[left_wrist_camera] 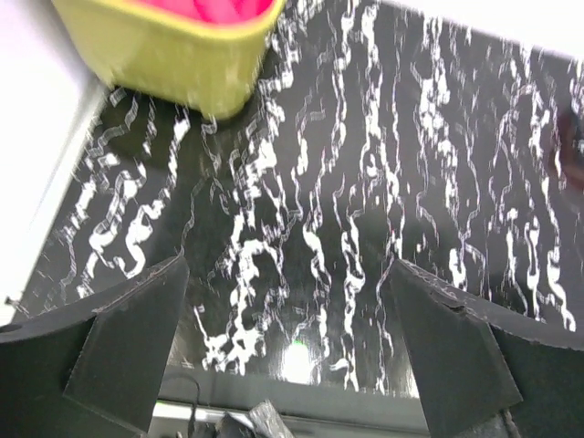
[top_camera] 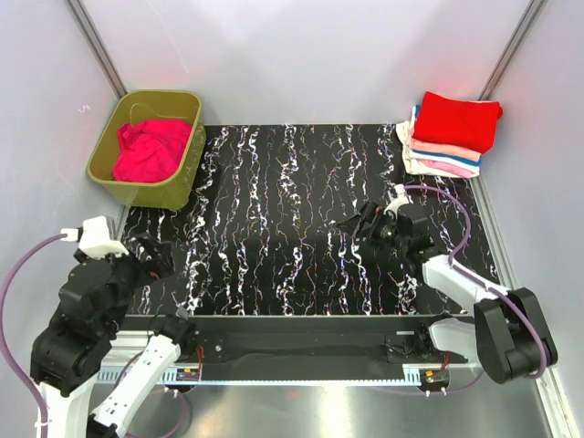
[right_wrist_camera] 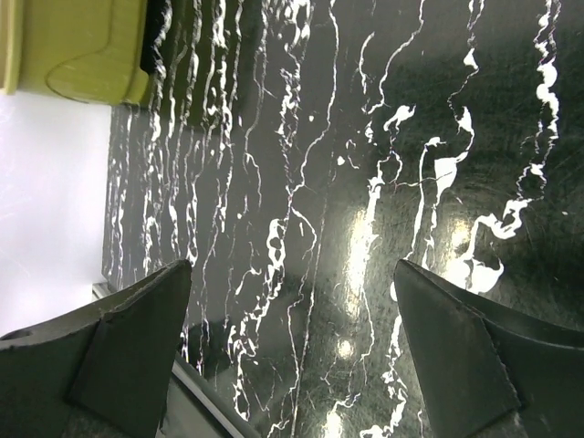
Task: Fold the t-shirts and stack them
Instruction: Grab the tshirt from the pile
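Left to fold: magenta t-shirt [top_camera: 151,151], bunched in the olive tub [top_camera: 144,192] at the far-left corner of the tabletop [top_camera: 274,237]. Straight ahead of the left pincer [left_wrist_camera: 287,266], spread wide and holding nothing. Well apart from the right pincer [right_wrist_camera: 292,266], likewise spread and empty, over mid-right. No clear long axis in the heap. Folded stack [top_camera: 452,137] at far right. Probably a reach for the left arm, being nearer

Magenta t-shirt [top_camera: 149,151] bunched in tub [top_camera: 146,192]; stack [top_camera: 454,128], seemingly folded.
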`<control>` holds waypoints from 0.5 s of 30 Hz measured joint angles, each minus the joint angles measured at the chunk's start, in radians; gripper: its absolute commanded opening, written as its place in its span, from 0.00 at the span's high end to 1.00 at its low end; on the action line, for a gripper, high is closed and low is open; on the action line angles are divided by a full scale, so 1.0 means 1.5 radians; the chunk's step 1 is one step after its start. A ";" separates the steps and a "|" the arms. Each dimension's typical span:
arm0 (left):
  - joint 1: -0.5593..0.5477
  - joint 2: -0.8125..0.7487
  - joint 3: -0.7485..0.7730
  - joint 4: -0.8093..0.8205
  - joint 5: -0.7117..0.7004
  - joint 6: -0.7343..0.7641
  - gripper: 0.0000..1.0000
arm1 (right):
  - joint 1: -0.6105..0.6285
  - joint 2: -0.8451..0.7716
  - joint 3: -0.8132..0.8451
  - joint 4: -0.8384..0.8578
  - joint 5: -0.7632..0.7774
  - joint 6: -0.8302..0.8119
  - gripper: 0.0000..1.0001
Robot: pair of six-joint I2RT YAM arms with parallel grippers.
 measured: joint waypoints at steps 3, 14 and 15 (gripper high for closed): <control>0.000 0.039 0.036 0.015 -0.031 0.017 0.01 | 0.000 0.043 0.021 -0.001 -0.017 -0.006 0.00; 0.058 0.443 0.236 0.113 -0.102 0.054 0.01 | 0.000 0.135 0.059 -0.001 -0.076 -0.015 0.00; 0.081 0.475 0.254 0.126 -0.095 0.055 0.01 | 0.000 0.136 0.060 -0.001 -0.077 -0.016 0.00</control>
